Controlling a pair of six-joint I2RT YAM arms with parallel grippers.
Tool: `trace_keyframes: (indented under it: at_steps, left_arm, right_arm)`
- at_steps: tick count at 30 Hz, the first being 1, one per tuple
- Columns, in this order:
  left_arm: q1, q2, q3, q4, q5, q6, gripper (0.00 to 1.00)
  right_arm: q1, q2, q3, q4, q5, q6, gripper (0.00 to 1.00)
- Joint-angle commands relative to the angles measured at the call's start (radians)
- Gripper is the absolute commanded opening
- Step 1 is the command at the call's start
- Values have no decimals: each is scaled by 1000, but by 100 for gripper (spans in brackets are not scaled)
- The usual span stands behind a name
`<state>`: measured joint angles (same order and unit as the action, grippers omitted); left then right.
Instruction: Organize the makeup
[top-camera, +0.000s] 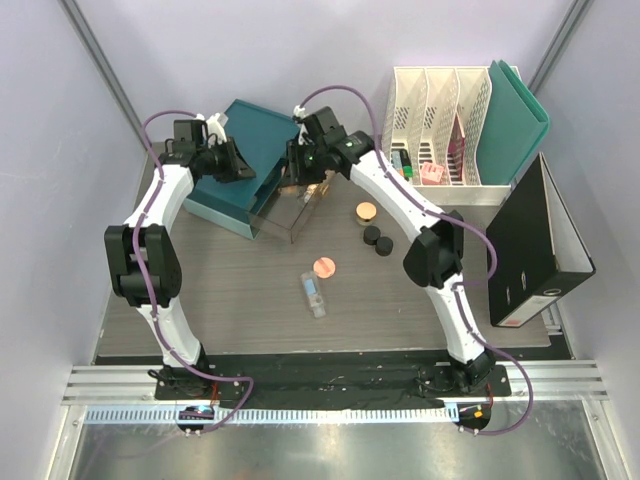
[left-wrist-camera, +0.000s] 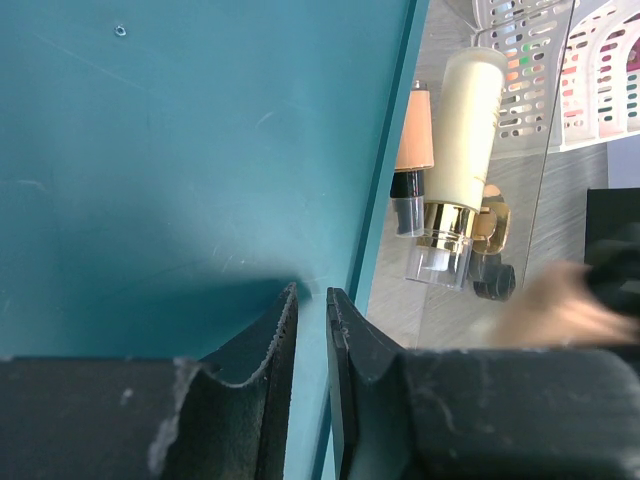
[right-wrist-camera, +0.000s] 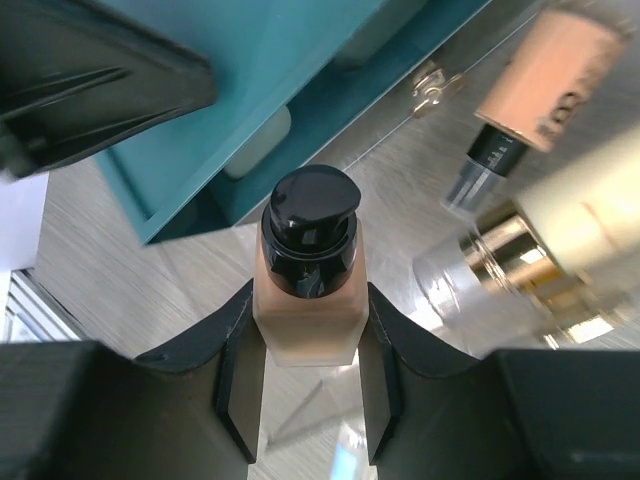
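The right fingers (right-wrist-camera: 238, 380) grip the tan foundation bottle (right-wrist-camera: 305, 320) by its sides. Its long axis points the black cap to 12 o'clock, over the clear drawer (top-camera: 270, 228). There the peach bottle (right-wrist-camera: 535, 70) and the cream bottle (right-wrist-camera: 560, 230) lie at 2 o'clock. The left fingers (left-wrist-camera: 265, 350) are almost together at the teal organizer (left-wrist-camera: 180, 150); whether they pinch it, I cannot tell.

In the left wrist view, a tan smear (left-wrist-camera: 550, 305) at the right edge was too blurred for me to name. I could not tell whether the left gripper (left-wrist-camera: 312, 295) actually pinched the rim of the teal box (left-wrist-camera: 180, 150). From the right wrist, the square tan bottle with a black cap (right-wrist-camera: 305, 270) had its base between the fingers of the right gripper (right-wrist-camera: 308, 300). The cream bottle with a gold collar (right-wrist-camera: 560, 225) ran blurred off the right edge.
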<state>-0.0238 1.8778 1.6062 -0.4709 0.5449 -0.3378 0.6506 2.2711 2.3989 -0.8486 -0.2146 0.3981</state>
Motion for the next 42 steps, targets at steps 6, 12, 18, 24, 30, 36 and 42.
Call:
trace_keyframes:
  at_steps: [6,12,18,24,30,36,42]
  left_arm:
    - [1,46,-42,-193,-82,23,21]
    - [1,41,-40,-198,-82,26,21]
    - [1,44,-35,-207,-80,34,21]
    - [1,50,-28,-210,-85,36,21]
    - [1,66,-28,-206,-80,37,21]
    - [-1,75,-29,-206,-80,42,21]
    - [1,69,-61,-199,-80,49,21]
  right_arm:
    - [0,74,51,160,-60,97,37]
    - [1,82,31,167,-29,108,64]
    - [1,6,37,174,26,70,66]
    - [3,-233,-218,80,61,-60,66]
    - [37,-448,-447,-70,164,-183,66]
    - [84,-573,-682,-107,138,-185,66]
    - [150,-524,-804,-66,120,-180,67]
